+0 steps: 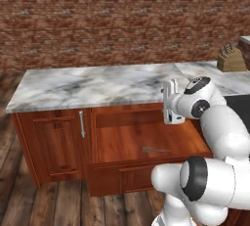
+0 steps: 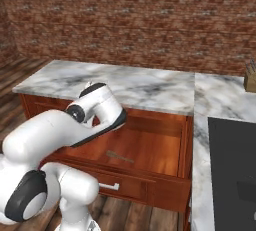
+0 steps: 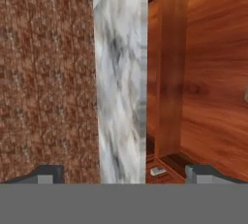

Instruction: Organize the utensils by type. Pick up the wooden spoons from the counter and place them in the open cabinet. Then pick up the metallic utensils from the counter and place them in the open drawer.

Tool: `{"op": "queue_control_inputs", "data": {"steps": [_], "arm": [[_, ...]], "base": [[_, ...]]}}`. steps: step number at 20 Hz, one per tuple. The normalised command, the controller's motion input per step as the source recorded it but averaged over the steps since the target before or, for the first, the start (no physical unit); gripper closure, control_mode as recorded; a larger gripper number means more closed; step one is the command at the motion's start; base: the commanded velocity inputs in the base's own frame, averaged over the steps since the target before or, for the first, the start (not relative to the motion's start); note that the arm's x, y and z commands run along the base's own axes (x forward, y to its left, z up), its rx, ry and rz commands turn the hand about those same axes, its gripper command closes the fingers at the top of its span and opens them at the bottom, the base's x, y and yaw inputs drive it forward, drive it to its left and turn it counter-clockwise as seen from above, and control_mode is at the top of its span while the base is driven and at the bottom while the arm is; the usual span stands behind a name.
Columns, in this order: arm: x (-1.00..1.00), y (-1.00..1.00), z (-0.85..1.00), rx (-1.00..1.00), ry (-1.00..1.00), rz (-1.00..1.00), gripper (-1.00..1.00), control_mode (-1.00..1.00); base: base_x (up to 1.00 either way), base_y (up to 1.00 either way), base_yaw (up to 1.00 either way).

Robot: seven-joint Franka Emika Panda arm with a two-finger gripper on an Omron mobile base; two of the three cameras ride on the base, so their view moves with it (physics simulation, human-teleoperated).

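Gripper: the gripper (image 1: 170, 103) hangs over the front edge of the counter (image 1: 93, 85), just above the open drawer (image 1: 146, 144); its jaws stand wide apart with nothing between them, the two dark fingertips (image 3: 46, 174) far apart at the bottom of the hand view.
Spoon: a small thin dark spoon (image 1: 155, 149) lies flat on the drawer floor, near the middle toward the front; it also shows in the right base view (image 2: 119, 156). Its material is too small to tell.
Spoon to gripper: the spoon lies below the gripper and nearer the drawer front, well apart from the fingertips, not touching them.
Drawer: pulled out, plain wood inside, panelled front.
Counter: marble slab with grey veins; a knife block (image 1: 231, 58) stands at the far right.
Cabinet door: a narrow door with a silver bar handle (image 1: 82, 124) sits left of the drawer, shut.
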Motion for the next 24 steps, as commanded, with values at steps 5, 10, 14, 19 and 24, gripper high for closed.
{"op": "queue_control_inputs", "data": {"steps": [5, 10, 14, 19, 24], "arm": [[-0.18, -0.44, 0.67, 0.46, -0.04, 0.02, -1.00, -1.00], [-0.02, -0.10, -0.03, 0.04, -0.03, 0.00, -1.00, -1.00], [-0.04, 0.02, 0.00, 0.39, -0.25, -0.06, -1.00, -1.00], [-0.19, 0.08, 0.04, 0.83, -0.42, -0.01, -1.00, -1.00], [-0.19, 0.00, 0.09, 0.99, -0.34, 0.00, -1.00, -1.00]], "base": [[0.00, 0.00, 0.00], [0.00, 0.00, 0.00], [0.00, 0.00, 0.00], [0.00, 0.00, 0.00], [0.00, 0.00, 0.00]]}}
